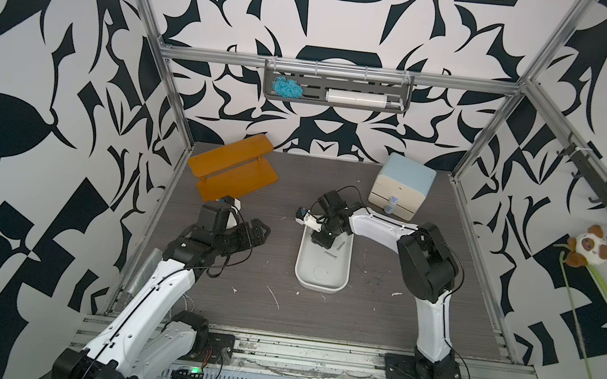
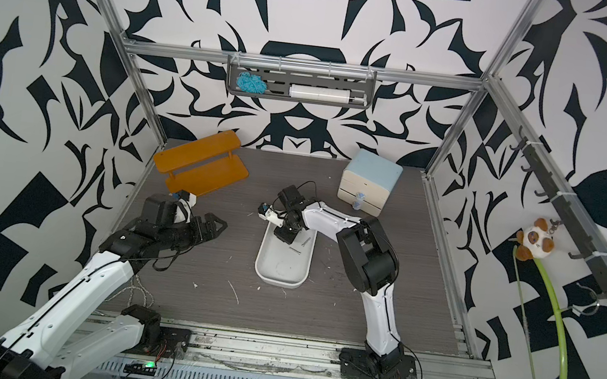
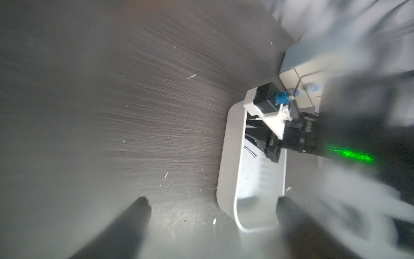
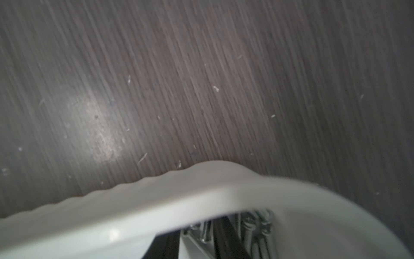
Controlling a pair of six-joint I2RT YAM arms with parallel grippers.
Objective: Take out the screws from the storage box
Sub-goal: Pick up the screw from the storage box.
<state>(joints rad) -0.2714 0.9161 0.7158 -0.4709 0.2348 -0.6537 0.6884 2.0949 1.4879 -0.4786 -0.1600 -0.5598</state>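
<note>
Centring over the screws bunched at the storage box far end matters; right claw grip unclear, left claw gapes empty.

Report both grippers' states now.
Left gripper: open, empty.
Right gripper: in the storage box at the screws; grip cannot be told.

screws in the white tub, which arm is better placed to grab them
Right: the right pincer is down inside the storage box at the screws; the left pincer hangs open, off to the side.
</note>
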